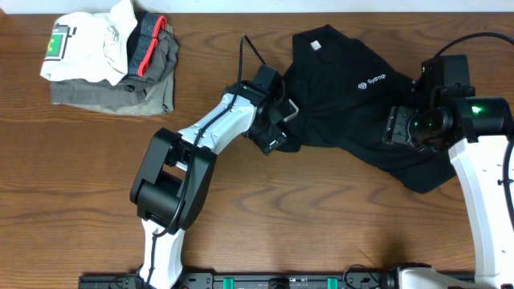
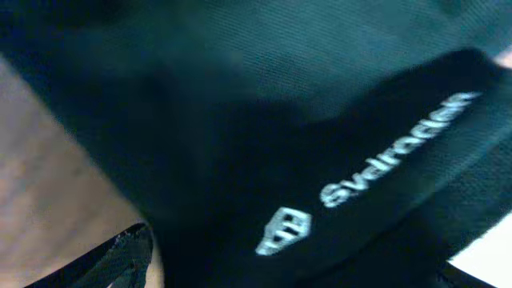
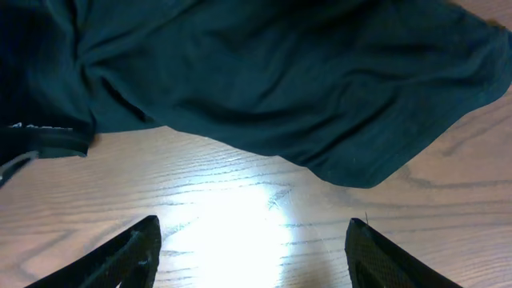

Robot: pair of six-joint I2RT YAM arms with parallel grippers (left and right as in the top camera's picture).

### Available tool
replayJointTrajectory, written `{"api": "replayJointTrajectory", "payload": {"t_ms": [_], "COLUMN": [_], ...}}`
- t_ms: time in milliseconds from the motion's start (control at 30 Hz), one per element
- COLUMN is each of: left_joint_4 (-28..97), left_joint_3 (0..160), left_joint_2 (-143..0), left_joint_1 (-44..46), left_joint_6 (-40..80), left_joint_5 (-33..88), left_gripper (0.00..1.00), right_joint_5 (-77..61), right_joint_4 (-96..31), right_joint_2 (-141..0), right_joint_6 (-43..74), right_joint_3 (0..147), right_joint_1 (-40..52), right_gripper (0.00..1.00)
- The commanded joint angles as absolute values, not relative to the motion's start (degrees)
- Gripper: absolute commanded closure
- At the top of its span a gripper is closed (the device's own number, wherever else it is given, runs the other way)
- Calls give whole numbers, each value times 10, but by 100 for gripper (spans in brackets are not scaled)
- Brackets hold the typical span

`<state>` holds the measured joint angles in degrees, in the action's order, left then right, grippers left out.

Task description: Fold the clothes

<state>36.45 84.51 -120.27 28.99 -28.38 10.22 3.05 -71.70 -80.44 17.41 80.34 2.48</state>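
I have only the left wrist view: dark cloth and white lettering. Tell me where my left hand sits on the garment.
Observer: Overhead, the left hand is at the left edge of the black soft-fabric garment, which lies spread and rumpled, not folded.
Operator: Report the right hand.
Observer: The right hand is open and empty, above the right part of the black garment.
Operator: List what else is out there.
Observer: A pile of folded grey garments with red trim, topped by a white garment with a green patch, sits in the far left corner, apart from the black one.
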Motion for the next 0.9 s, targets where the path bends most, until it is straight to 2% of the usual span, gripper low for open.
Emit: {"api": "replayJointTrajectory", "payload": {"t_ms": [0, 133, 233, 300, 533, 667, 767, 833, 867], "left_joint_4": [350, 347, 355, 366, 423, 441, 441, 440, 440], "left_joint_3": [847, 846, 846, 846, 846, 846, 846, 845, 846], "left_joint_2": [-1206, -1208, -1210, -1210, -1210, -1210, -1211, -1212, -1213], "left_joint_1": [289, 289, 291, 293, 300, 299, 299, 300, 300], "left_joint_6": [-286, -286, -284, -284, -285, -285, -285, -285, -285], "left_joint_5": [70, 70, 72, 76, 79, 79, 90, 105, 112], "left_gripper": [18, 33, 49, 54, 53, 44, 42, 42, 45], "right_joint_5": [36, 36, 36, 36, 36, 36, 36, 36, 36], "right_joint_4": [-714, -713, -713, -713, -707, -707, -704, -705, -705], "right_joint_2": [-801, -801, -801, -801, -801, -801, -801, -801, -801], "right_joint_6": [171, 171, 171, 171, 171, 171, 171, 171, 171], "right_joint_3": [800, 800, 800, 800, 800, 800, 800, 800, 800], "right_joint_1": [19, 19, 19, 19, 19, 19, 19, 19, 19], "right_gripper": [28, 28, 28, 28, 28, 28, 28, 28, 28]}}
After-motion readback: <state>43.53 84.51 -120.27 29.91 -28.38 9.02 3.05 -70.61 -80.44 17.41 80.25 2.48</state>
